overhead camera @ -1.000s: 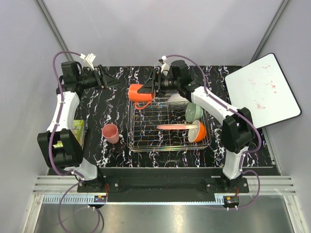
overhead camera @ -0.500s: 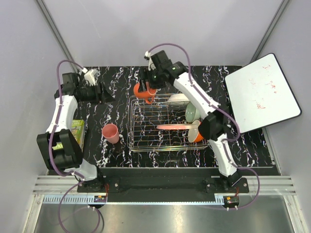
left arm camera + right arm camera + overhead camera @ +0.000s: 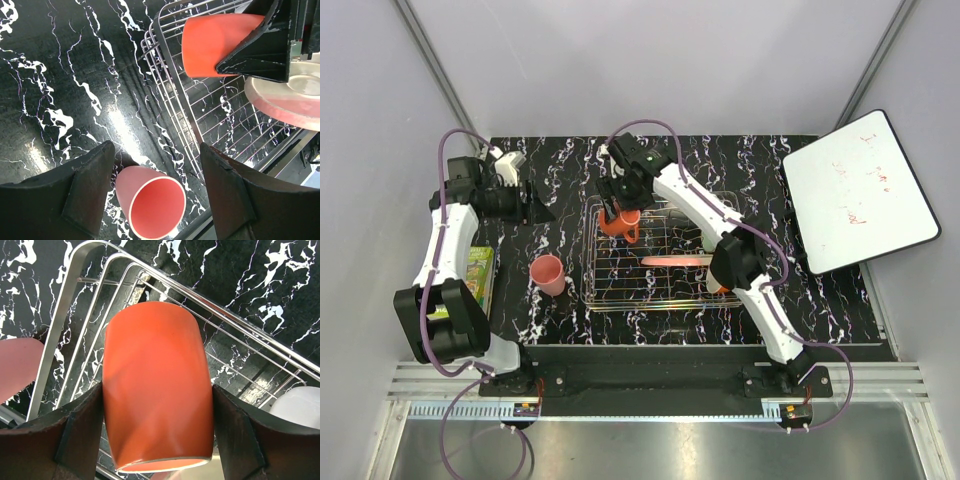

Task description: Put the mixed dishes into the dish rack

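The black bench (image 3: 770, 160), veined with white like marble, fills the middle of the overhead view. At its centre sits the rectangular silver wire dish rack (image 3: 620, 275), low-sided and far bigger than any dish. A white rectangular whiteboard (image 3: 860, 190) with red scribbles lies at the right edge, well apart from the work. The white right arm (image 3: 690, 200) stretches diagonally over the rack and hides much of its right half. Below it, a round pink-and-peach plate (image 3: 675, 262) stands edge-on in the middle of the rack.

The right end effector (image 3: 159, 385) pinches a glossy orange mug (image 3: 618, 220) across its body, over the rack's upper left corner in the overhead view. The mug's handle points toward the bottom of the frame. I cannot tell whether the mug touches the wires yet.

To place it well, the arm should probably lower it straight down inside the rim and settle it between the upright prongs. The fingers should part only once it rests, since the smooth glaze may slip or roll. It should stay toward the upper left, away from the plate, and its handle could snag a wire.

Just left of the rack, a pink cup (image 3: 150, 205) stands on the bench. The left end effector (image 3: 156, 147) hangs above it, fingers spread and holding nothing. It is near the rack's corner and could crowd the right arm. A green book (image 3: 478, 270) lies at the left edge of the bench.
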You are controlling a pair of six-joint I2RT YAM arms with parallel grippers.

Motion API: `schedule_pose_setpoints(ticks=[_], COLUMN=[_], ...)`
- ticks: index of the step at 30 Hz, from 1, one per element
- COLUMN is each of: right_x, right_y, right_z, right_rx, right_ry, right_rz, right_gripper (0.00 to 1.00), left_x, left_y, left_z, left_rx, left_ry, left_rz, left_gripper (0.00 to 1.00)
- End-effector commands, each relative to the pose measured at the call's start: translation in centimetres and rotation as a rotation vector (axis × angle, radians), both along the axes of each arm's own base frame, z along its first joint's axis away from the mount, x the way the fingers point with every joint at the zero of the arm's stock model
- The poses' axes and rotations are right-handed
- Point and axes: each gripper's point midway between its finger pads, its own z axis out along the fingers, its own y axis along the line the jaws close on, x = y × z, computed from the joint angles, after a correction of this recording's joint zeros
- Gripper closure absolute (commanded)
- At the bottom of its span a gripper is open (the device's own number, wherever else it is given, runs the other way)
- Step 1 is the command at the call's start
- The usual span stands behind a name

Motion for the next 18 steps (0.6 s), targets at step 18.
schedule_pose_setpoints(ticks=[18], right_x=[-1.0], right_y=[1.8], right_z=[-4.3], right_rx=[-0.134], right_ry=[-0.056], right_rz=[0.055], right_gripper=[0.79], left_x=[0.1], left_y=[0.4], left_z=[0.0], left_rx=[0.031], left_ry=[-0.05], left_rz=[-0.014], left_gripper=[0.31])
